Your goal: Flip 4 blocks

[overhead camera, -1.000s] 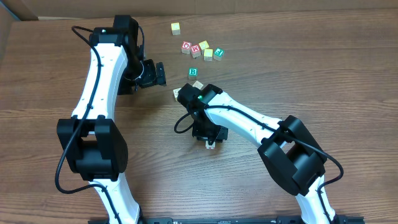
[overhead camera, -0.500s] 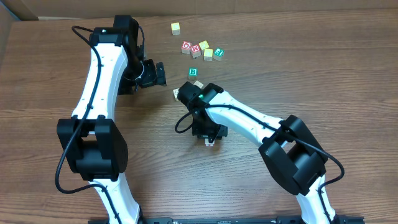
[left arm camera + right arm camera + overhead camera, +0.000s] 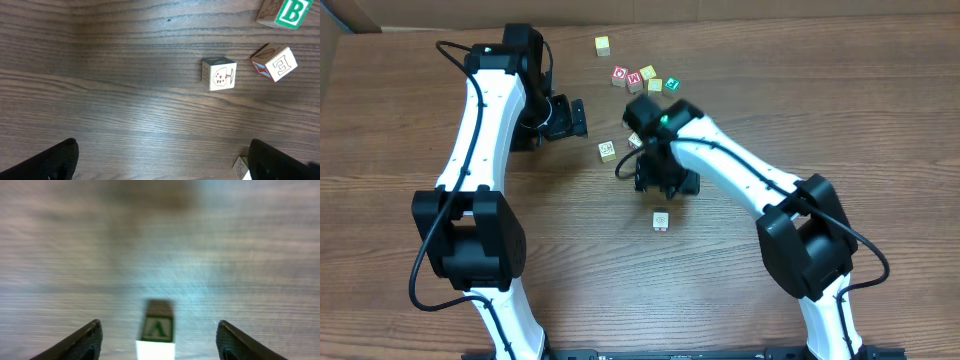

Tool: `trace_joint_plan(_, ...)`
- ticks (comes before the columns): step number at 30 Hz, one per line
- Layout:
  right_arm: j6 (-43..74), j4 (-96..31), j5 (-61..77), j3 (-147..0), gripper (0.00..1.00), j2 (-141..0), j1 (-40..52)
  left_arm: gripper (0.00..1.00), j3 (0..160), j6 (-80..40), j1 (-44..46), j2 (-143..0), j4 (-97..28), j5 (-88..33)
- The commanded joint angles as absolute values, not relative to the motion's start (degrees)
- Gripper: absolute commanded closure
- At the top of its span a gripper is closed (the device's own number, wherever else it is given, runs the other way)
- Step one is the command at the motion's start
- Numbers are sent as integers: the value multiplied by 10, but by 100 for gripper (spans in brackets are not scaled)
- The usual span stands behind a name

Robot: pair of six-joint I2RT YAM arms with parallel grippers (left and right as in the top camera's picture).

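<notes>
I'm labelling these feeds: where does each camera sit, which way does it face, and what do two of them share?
Overhead: above the table, facing straight down; left arm and right arm show.
Left wrist: on the left arm, facing down at the picture block and B block; left gripper tips in the bottom corners.
Right wrist: on the right arm, facing down, blurred; right gripper open either side of the A block, not touching.
Shared: overhead likely shows the same picture block.

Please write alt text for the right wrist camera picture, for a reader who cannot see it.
A small block with a green mark on one face stands on the blurred wooden table, between the two dark fingers of the open right claw, touching neither.
</notes>
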State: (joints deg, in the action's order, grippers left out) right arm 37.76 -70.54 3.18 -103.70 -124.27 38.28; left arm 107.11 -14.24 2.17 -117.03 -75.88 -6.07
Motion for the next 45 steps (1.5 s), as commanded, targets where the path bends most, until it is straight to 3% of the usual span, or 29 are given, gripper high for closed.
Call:
trace_joint_plan(1,384,-684,40,-1110,22,-1238,350,0,1071,-143,35,-1158,-756,-53)
trace_joint_plan(10,467,-520,-1,-1108,21,-1259,338,0,1071,-144,35,-1158,-756,-27)
trace_joint_plan(16,343,-461,-23,-1108,20,-1300,351,0,1071,-155,27,-1158,-761,-6)
trace_joint_plan(21,292,-453,-31,-1107,24,-1320,353,0,1070,-164,24,-1158,-762,-6)
trace_joint_plan(31,484,-425,-32,-1077,28,-1328,356,0,1070,-164,24,-1158,-761,-6)
trace_joint_plan(34,527,-416,-35,-1067,38,-1328,363,0,1070,-164,27,-1158,-760,-6)
trace_joint_plan(36,557,-416,-52,-1061,39,-1328,369,0,1070,-163,27,-1158,-760,-6)
trace_joint_plan(45,586,-401,-118,-1061,39,-1328,395,0,1070,-163,28,-1158,-760,-7)
